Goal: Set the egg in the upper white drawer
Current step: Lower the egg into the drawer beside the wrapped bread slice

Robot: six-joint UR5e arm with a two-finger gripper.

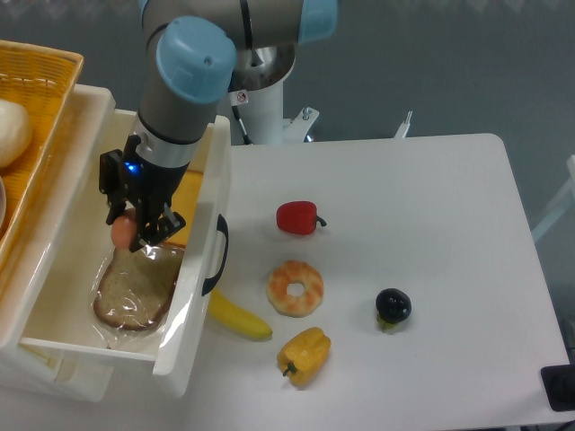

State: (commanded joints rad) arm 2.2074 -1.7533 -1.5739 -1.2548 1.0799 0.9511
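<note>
The small orange-brown egg (122, 231) hangs between the black fingers of my gripper (128, 233), which is shut on it. It is inside the outline of the upper white drawer (199, 296), above the drawer's floor near the far end of a bagged bread slice (135, 285). The drawer is pulled open, its black curved handle (218, 255) facing the table. My arm reaches down over the drawer's right wall and hides part of a yellow cheese slice (182, 205).
An orange wicker basket (36, 99) holding a white round object (13, 131) sits left of the drawer. On the table lie a red pepper (297, 217), a doughnut (295, 287), a banana (237, 316), a yellow pepper (304, 354) and a black fruit (393, 307).
</note>
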